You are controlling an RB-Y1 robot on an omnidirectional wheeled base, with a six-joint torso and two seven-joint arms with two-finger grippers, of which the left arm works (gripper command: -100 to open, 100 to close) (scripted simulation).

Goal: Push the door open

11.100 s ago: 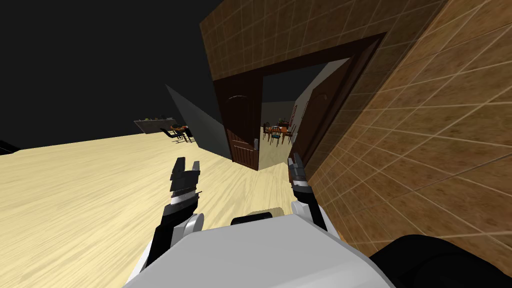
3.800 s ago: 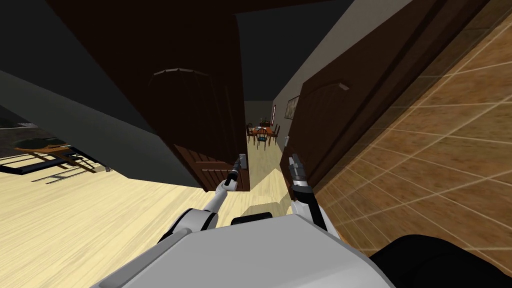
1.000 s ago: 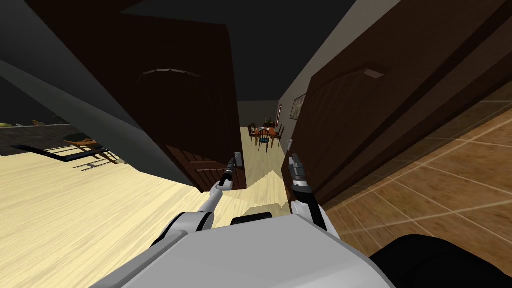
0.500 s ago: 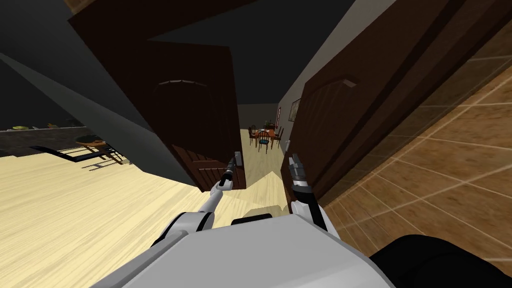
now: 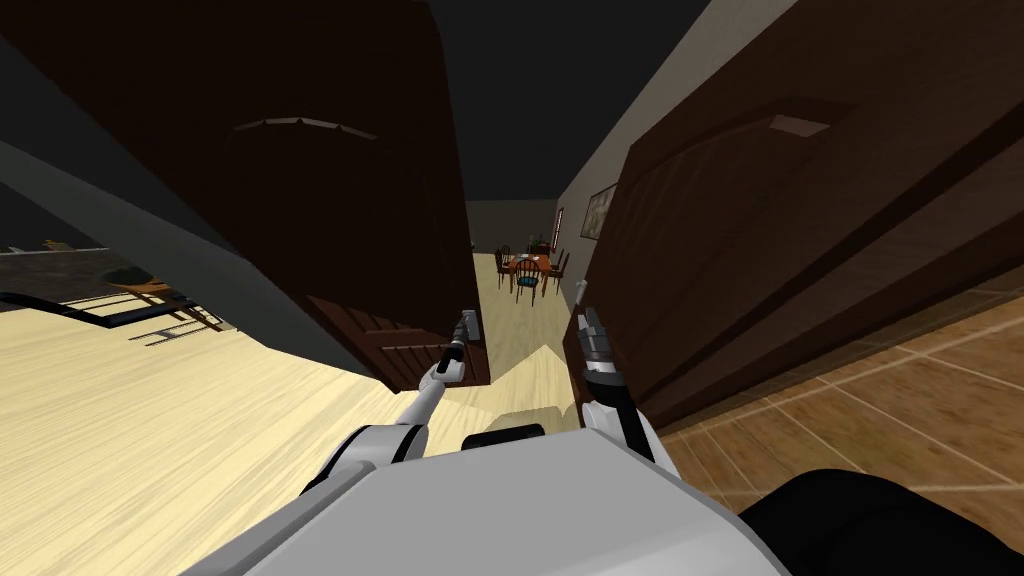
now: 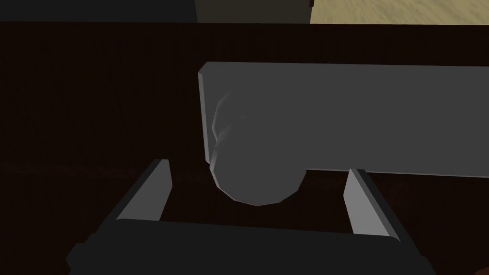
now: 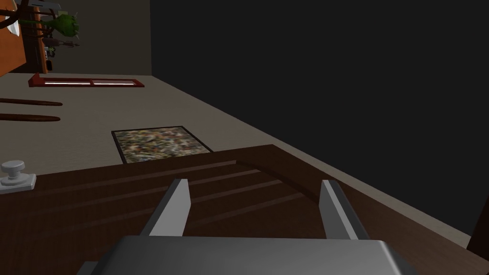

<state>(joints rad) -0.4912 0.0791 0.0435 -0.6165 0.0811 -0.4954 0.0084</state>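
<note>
The dark brown left door leaf (image 5: 330,230) stands ajar, with a grey handle plate (image 5: 469,323) at its edge. My left arm reaches out to it, and my left gripper (image 5: 460,338) is right at the handle. In the left wrist view, my left gripper (image 6: 259,168) is open. The round grey knob (image 6: 248,143) on the plate (image 6: 358,114) sits between its fingers, which do not touch it. My right gripper (image 5: 590,322) hangs open close to the right door leaf (image 5: 720,240). Its wrist view shows that leaf's panels (image 7: 95,200) just beyond the right gripper (image 7: 255,184).
Through the gap a pale wood floor leads to a dining table with chairs (image 5: 528,265). A framed picture (image 5: 602,210) hangs on the hallway wall. A grey wall (image 5: 150,230) juts in on the left, with a table and chairs (image 5: 150,290) beyond it. Brown tiles (image 5: 900,400) lie to my right.
The whole head view has shifted and both door leaves loom larger, so I have moved nearer the doorway. My left gripper stays at the handle and the right arm keeps its pose.
</note>
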